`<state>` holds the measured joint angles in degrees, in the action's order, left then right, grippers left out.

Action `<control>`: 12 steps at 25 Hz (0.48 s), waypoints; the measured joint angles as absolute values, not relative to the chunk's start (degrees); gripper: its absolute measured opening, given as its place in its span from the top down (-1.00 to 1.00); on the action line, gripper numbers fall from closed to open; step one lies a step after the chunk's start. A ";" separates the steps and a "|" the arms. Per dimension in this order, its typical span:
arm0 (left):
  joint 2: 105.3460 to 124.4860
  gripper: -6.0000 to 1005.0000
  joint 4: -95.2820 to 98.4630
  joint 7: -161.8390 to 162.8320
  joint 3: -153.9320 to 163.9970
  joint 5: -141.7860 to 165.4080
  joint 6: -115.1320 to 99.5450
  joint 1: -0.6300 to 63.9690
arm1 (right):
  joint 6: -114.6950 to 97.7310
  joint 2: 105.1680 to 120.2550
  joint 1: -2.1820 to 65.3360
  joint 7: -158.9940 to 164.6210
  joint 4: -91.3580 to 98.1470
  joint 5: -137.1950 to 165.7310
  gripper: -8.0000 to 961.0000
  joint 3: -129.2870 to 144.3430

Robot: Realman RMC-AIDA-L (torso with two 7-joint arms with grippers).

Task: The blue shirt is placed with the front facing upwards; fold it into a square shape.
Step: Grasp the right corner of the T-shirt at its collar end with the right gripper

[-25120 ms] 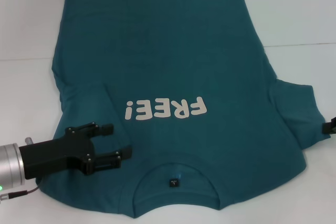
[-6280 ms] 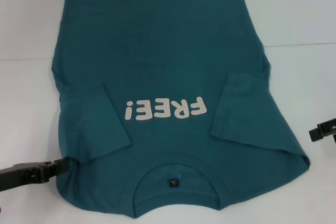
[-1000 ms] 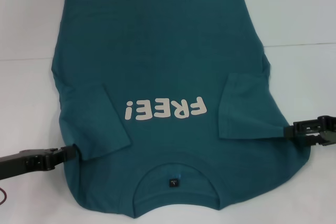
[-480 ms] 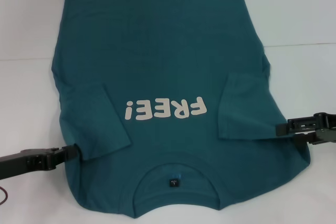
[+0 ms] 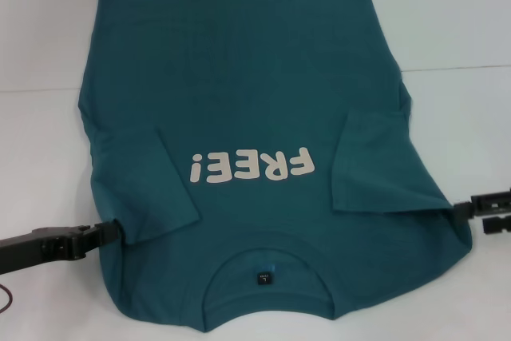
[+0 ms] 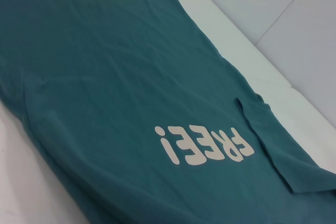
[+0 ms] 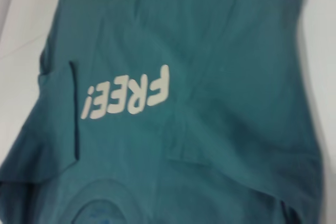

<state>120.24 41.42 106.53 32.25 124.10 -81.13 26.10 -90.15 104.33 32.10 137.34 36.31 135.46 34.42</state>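
The blue shirt (image 5: 255, 93) lies flat and face up on the white table, its white "FREE!" lettering (image 5: 249, 167) upside down to me. The collar (image 5: 267, 265) with its black tag (image 5: 264, 279) is at the near edge. Both sleeves are folded inward: one on the left (image 5: 148, 185), one on the right (image 5: 375, 165). My left gripper (image 5: 113, 231) lies low at the shirt's near left edge, its tip touching the cloth. At the near right edge sits my right gripper (image 5: 459, 207), just off the cloth. The wrist views show the shirt (image 6: 131, 77) (image 7: 210, 51) and parts of the table.
The white table (image 5: 455, 21) shows bare around the shirt, with a seam line (image 5: 463, 68) across it on the right. A thin dark cable (image 5: 5, 297) lies at the near left corner.
The right gripper, which had reached in over the shirt's right edge half a second ago, has drawn back to the right, off the cloth. The left gripper and the shirt have stayed put.
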 joint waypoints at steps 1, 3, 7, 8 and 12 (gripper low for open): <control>120.24 0.89 41.41 106.53 32.25 124.10 -81.13 26.10 | -89.96 104.31 32.05 137.37 36.31 136.24 -0.83 34.37; 120.24 0.89 41.39 106.52 32.28 124.10 -81.13 26.10 | -89.28 104.35 32.06 137.49 36.30 137.88 -0.82 34.29; 120.24 0.89 41.39 106.52 32.34 124.10 -81.12 26.10 | -88.63 104.57 32.18 137.62 35.90 139.11 -0.80 34.48; 120.23 0.89 41.39 106.52 32.34 124.10 -81.12 26.10 | -88.50 104.64 32.17 137.62 35.84 139.15 -0.80 34.56; 120.23 0.89 41.39 106.52 32.31 124.10 -81.12 26.10 | -88.09 104.91 32.08 137.64 35.73 139.54 -0.78 34.67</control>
